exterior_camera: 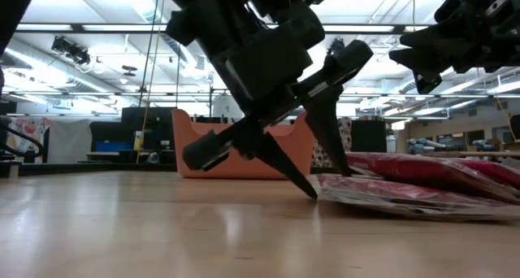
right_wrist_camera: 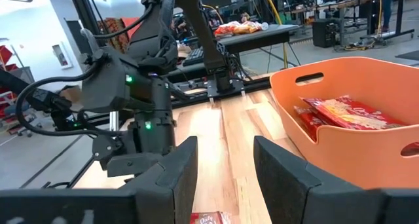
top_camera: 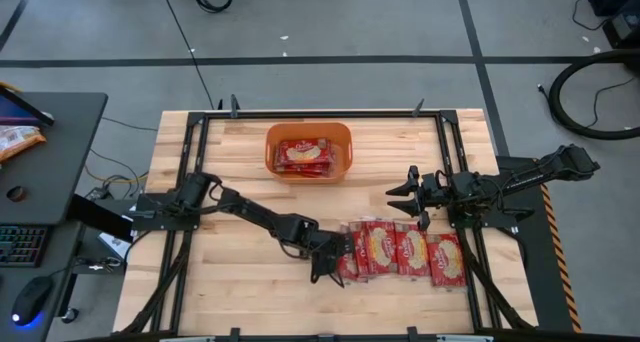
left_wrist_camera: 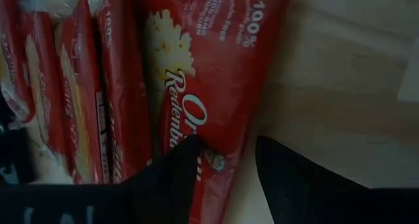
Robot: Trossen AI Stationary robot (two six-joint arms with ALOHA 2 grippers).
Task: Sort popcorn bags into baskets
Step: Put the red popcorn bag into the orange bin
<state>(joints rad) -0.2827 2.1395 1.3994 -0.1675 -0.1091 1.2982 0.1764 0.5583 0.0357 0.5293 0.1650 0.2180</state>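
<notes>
Several red popcorn bags point(top_camera: 400, 250) lie flat and overlapping in a row on the wood at the table's near right. More red bags point(top_camera: 303, 154) lie inside the orange basket point(top_camera: 271, 147) near the far edge. My left gripper point(top_camera: 337, 267) is open and points down at the left edge of the leftmost bag point(left_wrist_camera: 216, 67). One finger point(left_wrist_camera: 177, 171) is over the bag's red face and the other point(left_wrist_camera: 288, 178) over bare wood beside it. My right gripper point(top_camera: 408, 197) is open and hangs in the air between basket and row, holding nothing. My left gripper comes from above, slanting from the table's left, and stands astride the left edge point(exterior_camera: 325, 184) of the leftmost bag, which lies flat on the table. One fingertip point(exterior_camera: 311, 193) reaches down to the wood at that edge. I cannot tell whether either finger touches the bag.
Dark metal rails point(top_camera: 190, 142) run along the table's left and right sides. A side desk point(top_camera: 40, 182) on the left carries a keyboard, a mouse and an orange-and-white packet point(top_camera: 15, 137). Bare wood point(top_camera: 230, 272) stretches across the near left.
</notes>
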